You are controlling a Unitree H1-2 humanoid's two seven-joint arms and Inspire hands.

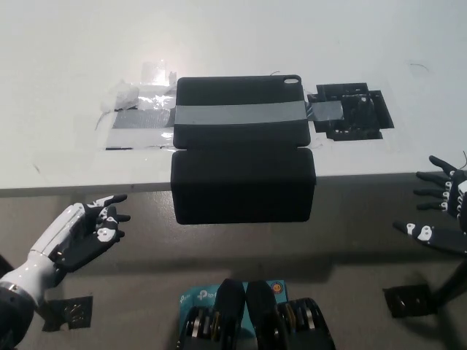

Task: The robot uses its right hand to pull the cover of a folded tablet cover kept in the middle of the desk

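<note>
Your right hand is cut off by the right frame edge; the fingers you can see are spread and hold nothing, well apart from the tablet cover. The cover sits mid-desk, black, with a grey tape strip across it. Its flap is folded out past the desk's near edge. Long axis runs away from you, flap end nearest. Left hand hovers lower left, below the edge, fingers loosely apart, empty.
</note>
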